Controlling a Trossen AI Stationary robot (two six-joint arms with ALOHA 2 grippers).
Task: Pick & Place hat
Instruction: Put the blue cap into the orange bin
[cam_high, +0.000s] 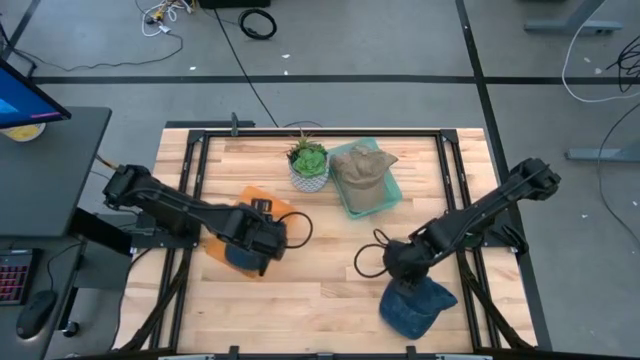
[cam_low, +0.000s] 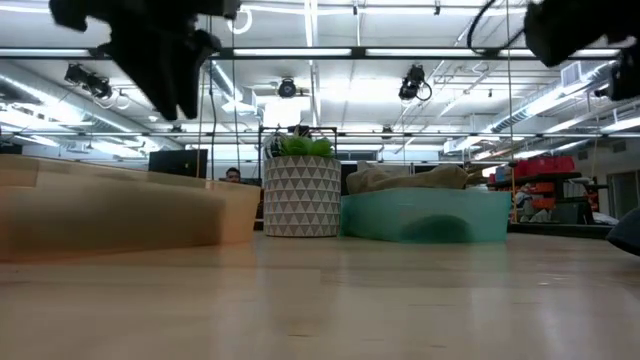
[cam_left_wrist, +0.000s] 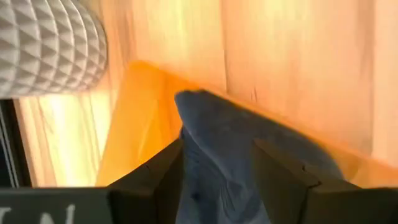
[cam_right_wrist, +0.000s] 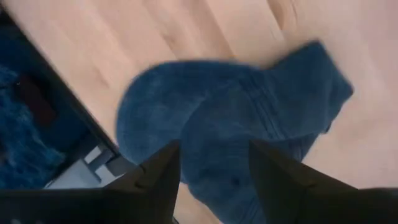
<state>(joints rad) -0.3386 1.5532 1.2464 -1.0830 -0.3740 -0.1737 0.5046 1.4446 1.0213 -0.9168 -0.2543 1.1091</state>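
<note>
One blue hat (cam_high: 238, 258) (cam_left_wrist: 217, 124) lies in the orange tray (cam_high: 258, 196) (cam_left_wrist: 134, 118) at the table's left. My left gripper (cam_high: 252, 250) (cam_left_wrist: 217, 149) is over it, open, with nothing between its fingers. A second blue hat (cam_high: 415, 308) (cam_right_wrist: 230, 112) rests on the bare wood near the table's near edge. My right gripper (cam_high: 405, 278) (cam_right_wrist: 214, 149) hangs open just above it, pointing down. A khaki hat (cam_high: 362, 168) sits in the teal tray (cam_high: 392, 196). My left gripper's fingers (cam_left_wrist: 165, 168) hang in the air over the blue hat (cam_left_wrist: 214, 180), coming from above. They do not touch the cloth. The hat lies in the orange tray.
A white patterned plant pot (cam_high: 308, 170) (cam_low: 300, 195) stands between the orange tray and the teal tray (cam_low: 420, 215) at the far side. Black cables loop from both wrists over the table's middle (cam_high: 368, 262). Bare wood lies between the two arms.
</note>
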